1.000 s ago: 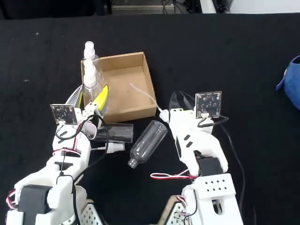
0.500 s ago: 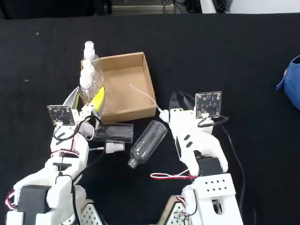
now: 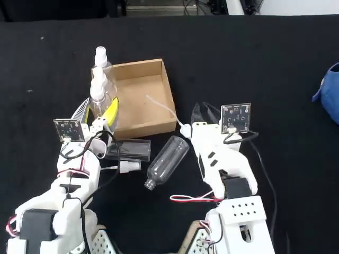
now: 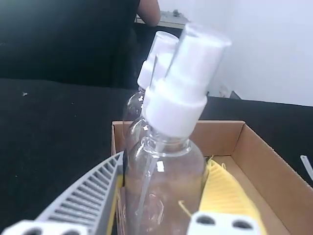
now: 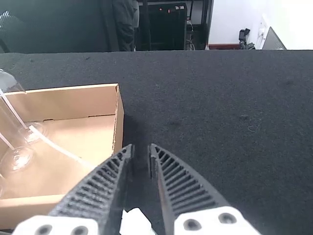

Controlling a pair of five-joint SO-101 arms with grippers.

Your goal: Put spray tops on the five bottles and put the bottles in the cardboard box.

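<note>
On the tabletop (image 3: 275, 63) the cardboard box (image 3: 153, 114) sits left of centre. Three topped bottles stand along its left wall, the rear bottle (image 3: 100, 57) at the far corner, the middle bottle just before it and the front bottle (image 3: 98, 95) before that, between the fingers of the left gripper (image 3: 100, 110). In front of the box a lying bottle (image 3: 128, 150) has a spray top (image 3: 129, 166) just before it and the uncapped bottle (image 3: 167, 160) slanting to its right. The right gripper (image 3: 204, 112) is right of the box's near corner, with a loose spray top (image 3: 185, 128) beside it.
</note>
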